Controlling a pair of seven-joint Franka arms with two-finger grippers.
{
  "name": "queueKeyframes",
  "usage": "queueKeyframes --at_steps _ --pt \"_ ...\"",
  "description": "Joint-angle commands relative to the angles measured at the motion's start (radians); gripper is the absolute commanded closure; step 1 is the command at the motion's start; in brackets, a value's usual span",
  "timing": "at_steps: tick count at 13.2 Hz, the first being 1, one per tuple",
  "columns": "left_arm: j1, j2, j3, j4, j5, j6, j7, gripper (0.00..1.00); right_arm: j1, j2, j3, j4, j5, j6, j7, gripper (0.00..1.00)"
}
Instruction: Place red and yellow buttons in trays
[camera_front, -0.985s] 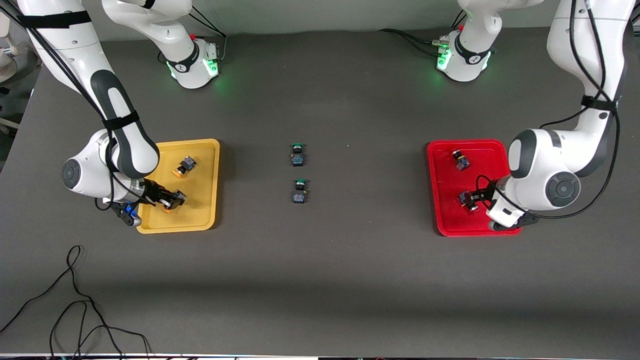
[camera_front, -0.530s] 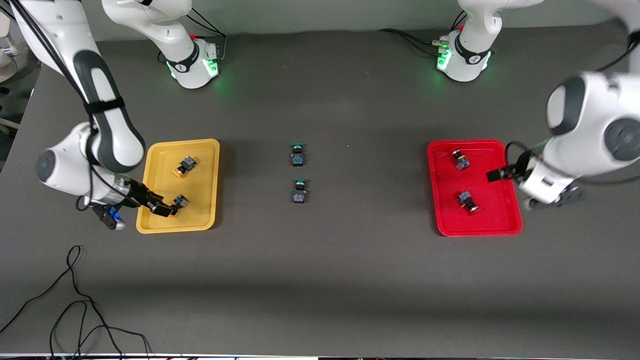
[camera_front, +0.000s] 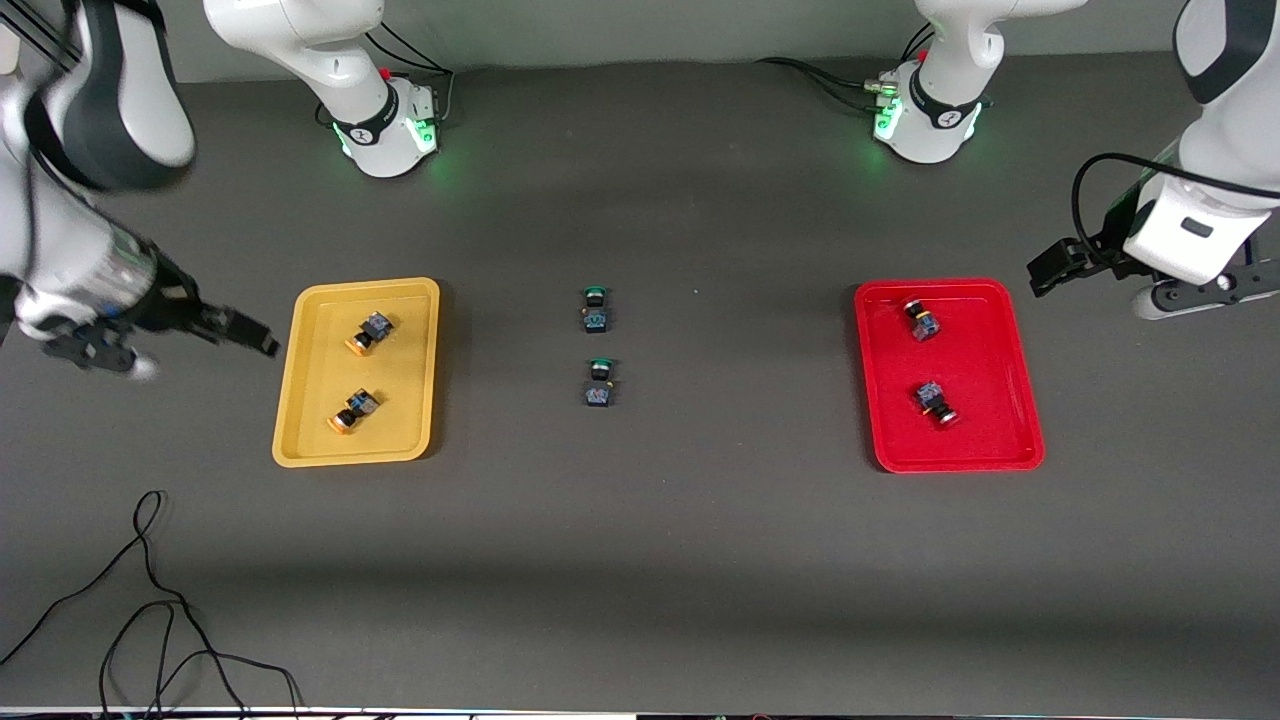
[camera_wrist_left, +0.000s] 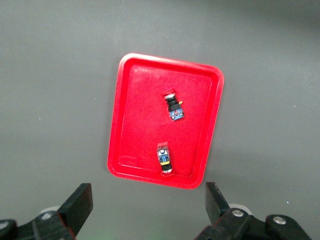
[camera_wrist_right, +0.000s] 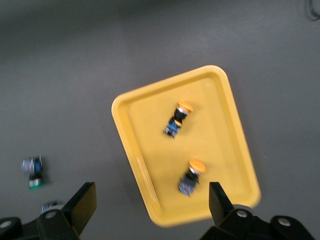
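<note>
The yellow tray (camera_front: 290, 400) holds two orange-yellow-capped buttons (camera_front: 366, 332) (camera_front: 350, 410), both lying on their sides. The red tray (camera_front: 1020, 400) holds two red-capped buttons (camera_front: 922, 320) (camera_front: 936, 402). My right gripper (camera_front: 262, 343) is open and empty, raised over the table just off the yellow tray's edge at the right arm's end. Its wrist view shows the gripper (camera_wrist_right: 150, 200), the tray (camera_wrist_right: 130, 145) and both buttons (camera_wrist_right: 177, 120) (camera_wrist_right: 191, 177). My left gripper (camera_front: 1050, 270) is open and empty, raised off the red tray's edge. Its wrist view shows the gripper (camera_wrist_left: 147, 200), the tray (camera_wrist_left: 125, 125) and both buttons (camera_wrist_left: 174, 106) (camera_wrist_left: 164, 160).
Two green-capped buttons (camera_front: 595, 308) (camera_front: 599, 382) lie on the dark table midway between the trays; they also show in the right wrist view (camera_wrist_right: 33, 171). A loose black cable (camera_front: 150, 600) lies near the front edge at the right arm's end.
My right gripper let go of the orange-yellow button in the yellow tray, then rose away off its edge. My left gripper left the red button in the red tray and rose away.
</note>
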Motion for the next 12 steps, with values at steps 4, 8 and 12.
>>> queueKeyframes --at_steps 4,8,12 --pt "-0.089 0.058 0.078 0.121 0.057 -0.048 0.076 0.00 0.001 -0.185 0.017 0.037 -0.120 -0.167 -0.130 0.00" --pt "-0.135 0.060 0.112 0.124 0.059 -0.057 0.072 0.00 0.000 -0.124 0.015 0.086 -0.110 -0.195 -0.138 0.00" --pt "-0.130 0.060 0.112 0.136 0.059 -0.097 0.073 0.00 0.000 -0.067 0.018 0.134 -0.110 -0.192 -0.136 0.00"
